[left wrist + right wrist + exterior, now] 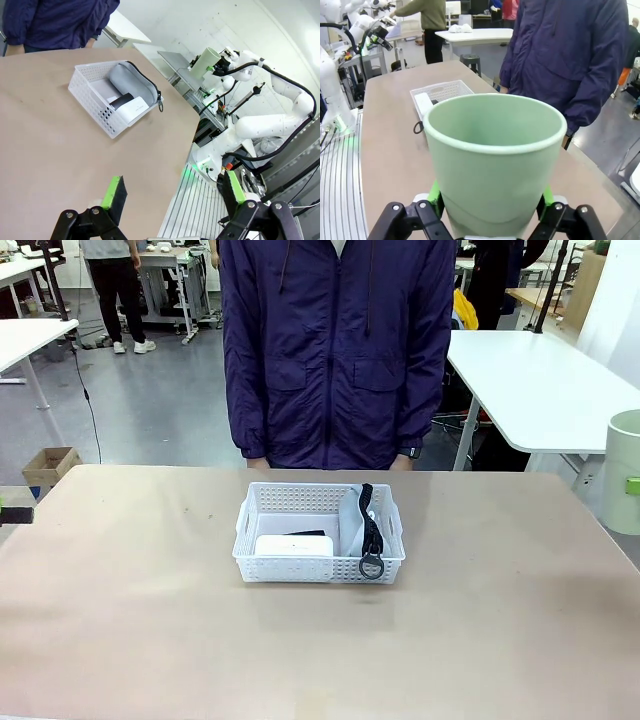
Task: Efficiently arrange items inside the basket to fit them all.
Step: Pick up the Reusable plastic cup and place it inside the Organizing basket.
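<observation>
**Cup in the right gripper, three items in the basket**

The right gripper [490, 212] pinches the pale green cup [492, 155] low on its wall, one green pad on each side; the cup stands upright with the mouth open, off the table's right edge in the front view [625, 472]. The cup looks like smooth, thin plastic, round and slightly tapered, so I judge it light, a little slippery and easy to squeeze out of shape; a hold near the stiffer base seems best.

The left gripper [175, 192] is spread wide and empty above the table [45, 150].

The basket [262, 562] is white stiff plastic with lattice walls, at the table's middle. Inside lie the box [293, 545], white and rounded, the soft grey pouch [352, 520] leaning at the right end with its strap [371, 535] over the rim, and a black stapler [303, 533], mostly hidden behind the box.
</observation>
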You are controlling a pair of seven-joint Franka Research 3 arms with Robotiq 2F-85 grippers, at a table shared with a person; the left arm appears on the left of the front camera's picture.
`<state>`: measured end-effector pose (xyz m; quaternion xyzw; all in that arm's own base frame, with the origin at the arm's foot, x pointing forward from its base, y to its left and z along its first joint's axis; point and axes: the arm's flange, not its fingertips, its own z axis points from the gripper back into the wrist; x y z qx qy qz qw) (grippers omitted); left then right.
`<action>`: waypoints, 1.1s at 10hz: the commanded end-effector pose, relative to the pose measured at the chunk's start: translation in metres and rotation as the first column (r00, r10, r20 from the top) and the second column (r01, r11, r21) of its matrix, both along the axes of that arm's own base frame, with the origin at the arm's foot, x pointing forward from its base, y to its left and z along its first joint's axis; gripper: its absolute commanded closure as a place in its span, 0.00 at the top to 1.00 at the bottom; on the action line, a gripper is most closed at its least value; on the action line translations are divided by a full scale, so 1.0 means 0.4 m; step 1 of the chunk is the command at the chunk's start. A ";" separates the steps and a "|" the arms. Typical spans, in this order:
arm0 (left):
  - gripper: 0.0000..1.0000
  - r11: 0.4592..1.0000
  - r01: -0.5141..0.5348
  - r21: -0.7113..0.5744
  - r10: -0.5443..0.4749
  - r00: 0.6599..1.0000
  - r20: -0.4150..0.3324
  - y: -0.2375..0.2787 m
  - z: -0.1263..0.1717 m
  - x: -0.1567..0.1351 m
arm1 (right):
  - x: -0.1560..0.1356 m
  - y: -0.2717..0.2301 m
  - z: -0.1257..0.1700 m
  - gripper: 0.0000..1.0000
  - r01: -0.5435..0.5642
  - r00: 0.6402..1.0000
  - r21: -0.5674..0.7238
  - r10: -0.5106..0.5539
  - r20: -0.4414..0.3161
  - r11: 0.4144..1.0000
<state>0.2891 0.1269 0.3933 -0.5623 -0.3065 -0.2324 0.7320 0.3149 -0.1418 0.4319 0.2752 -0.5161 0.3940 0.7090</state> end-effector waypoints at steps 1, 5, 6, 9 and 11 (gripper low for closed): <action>1.00 1.000 0.002 -0.003 -0.002 1.000 0.000 -0.004 0.006 -0.006 | 0.014 0.059 0.023 0.86 0.020 1.000 -0.034 -0.020 0.007 0.999; 1.00 1.000 0.002 -0.003 -0.002 1.000 0.000 -0.004 0.006 -0.006 | 0.092 0.458 0.172 0.86 -0.243 0.964 -0.218 0.260 0.049 0.945; 1.00 1.000 0.002 -0.003 -0.002 1.000 0.000 -0.004 0.006 -0.006 | 0.110 0.582 0.180 0.86 -0.296 0.946 -0.275 0.320 0.049 0.915; 1.00 1.000 0.002 -0.003 -0.002 1.000 0.000 -0.004 0.006 -0.006 | 0.139 0.900 0.172 0.86 -0.296 0.912 -0.460 0.391 0.125 0.837; 1.00 1.000 0.002 -0.003 -0.002 1.000 0.000 -0.004 0.006 -0.006 | 0.169 1.069 0.131 0.86 -0.281 0.894 -0.566 0.425 0.139 0.775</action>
